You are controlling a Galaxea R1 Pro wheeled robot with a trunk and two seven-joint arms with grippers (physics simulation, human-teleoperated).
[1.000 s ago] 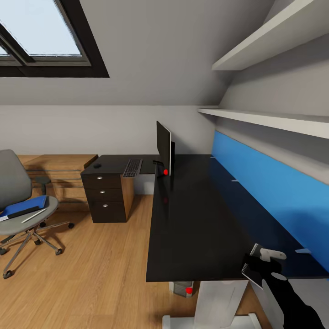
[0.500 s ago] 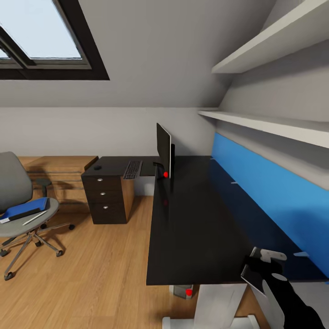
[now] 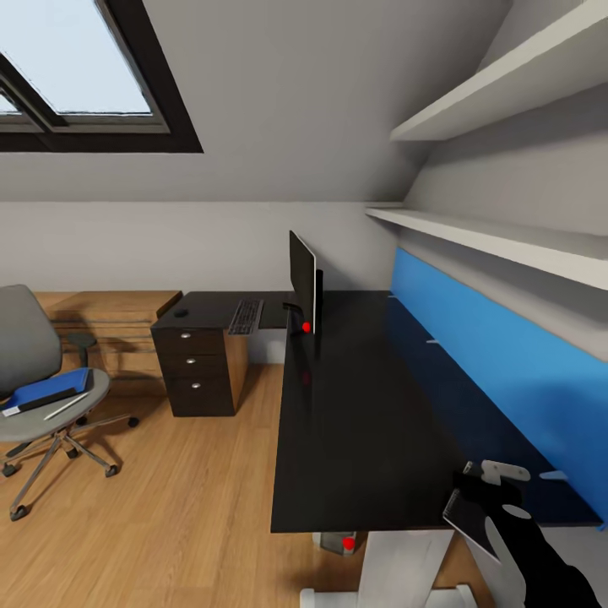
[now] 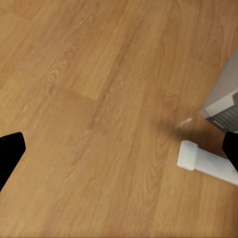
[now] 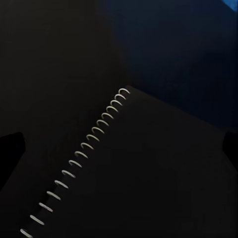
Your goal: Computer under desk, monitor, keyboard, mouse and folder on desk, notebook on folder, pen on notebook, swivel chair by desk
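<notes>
The black desk (image 3: pixel 355 405) carries the monitor (image 3: pixel 301 281) edge-on, with the keyboard (image 3: pixel 245 316) and the mouse (image 3: pixel 180 312) on its far left wing. The grey computer (image 3: pixel 336 538) stands beneath the desk's near edge. At the left, the swivel chair (image 3: pixel 24 338) has the blue folder (image 3: pixel 46 390) and the pen (image 3: pixel 66 407) on its seat. The black spiral notebook (image 3: pixel 467 518) (image 5: pixel 148 168) is at the desk's near right edge. My right gripper (image 3: pixel 480 496) (image 5: pixel 119 148) is just above it, fingers wide apart. My left gripper (image 4: pixel 119 148) is open over bare floor.
A drawer unit (image 3: pixel 194 371) stands under the desk's left wing, with a wooden dresser (image 3: pixel 110 325) behind it. A blue wall panel (image 3: pixel 490 346) and white shelves (image 3: pixel 498 232) run along the right wall. A white desk foot (image 4: pixel 206 163) and a grey box (image 4: pixel 223 99) lie on the wooden floor.
The whole head view has shifted slightly, so the desk and chair sit a little lower in the picture. My right gripper stays over the notebook.
</notes>
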